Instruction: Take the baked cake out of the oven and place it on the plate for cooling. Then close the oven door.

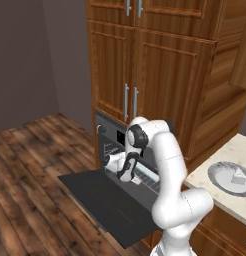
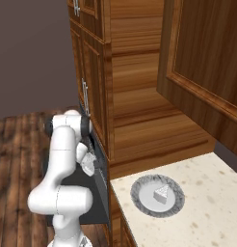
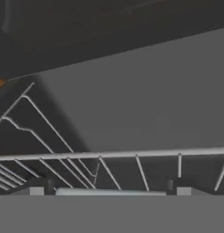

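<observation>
The tiny white wedge-shaped cake point(image 2: 161, 194) is seen on the round grey-rimmed plate point(image 2: 139, 198) on the speckled counter point(image 2: 207, 212); the pincer point(image 1: 136, 180) is held spread inside the black oven point(image 1: 111, 137), its dark door point(image 1: 102, 200) lowered.

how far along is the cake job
Done: the small white wedge cake sits on the round grey-rimmed plate on the counter. In hand: the tool hangs at the oven mouth, holding nothing. Left: the dark oven door lies fully open, needs shutting.

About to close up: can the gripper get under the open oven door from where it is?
No, it must first back out and go around the door's edge. The oven door lies flat and bare; the gripper hangs open just above its hinge end, holding nothing.
</observation>
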Robot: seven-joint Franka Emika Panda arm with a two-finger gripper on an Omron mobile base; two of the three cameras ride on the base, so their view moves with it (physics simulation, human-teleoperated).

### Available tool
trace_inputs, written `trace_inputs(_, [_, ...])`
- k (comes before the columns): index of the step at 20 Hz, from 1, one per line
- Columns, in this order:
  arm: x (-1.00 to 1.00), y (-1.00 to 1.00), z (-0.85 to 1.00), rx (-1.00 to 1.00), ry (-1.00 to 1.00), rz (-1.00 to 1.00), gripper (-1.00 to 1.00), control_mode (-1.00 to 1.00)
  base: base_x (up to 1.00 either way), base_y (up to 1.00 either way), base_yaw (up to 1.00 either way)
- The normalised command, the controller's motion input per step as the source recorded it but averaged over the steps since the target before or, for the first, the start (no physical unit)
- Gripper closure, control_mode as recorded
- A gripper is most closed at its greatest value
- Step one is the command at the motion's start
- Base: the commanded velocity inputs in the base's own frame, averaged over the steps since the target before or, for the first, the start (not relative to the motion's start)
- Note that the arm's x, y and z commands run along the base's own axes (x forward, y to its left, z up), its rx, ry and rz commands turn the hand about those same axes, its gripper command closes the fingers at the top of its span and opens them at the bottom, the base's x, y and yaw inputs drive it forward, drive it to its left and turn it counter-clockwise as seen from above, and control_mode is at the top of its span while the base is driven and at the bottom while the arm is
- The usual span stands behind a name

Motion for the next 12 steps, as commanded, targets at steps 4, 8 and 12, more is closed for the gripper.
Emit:
trace_inputs(4, [-1.00, 0.40, 0.95, 0.01, -0.14, 0.00, -1.00, -1.00, 0.00, 0.00, 0.00])
trace_inputs(8, [-0.93, 0.39, 1.00, 0.05, -0.04, 0.00, -1.00, -1.00, 0.00, 0.00, 0.00])
trace_inputs(12, [-1.00, 0.62, 1.00, 0.07, 0.00, 0.01, -1.00, -1.00, 0.00, 0.00, 0.00])
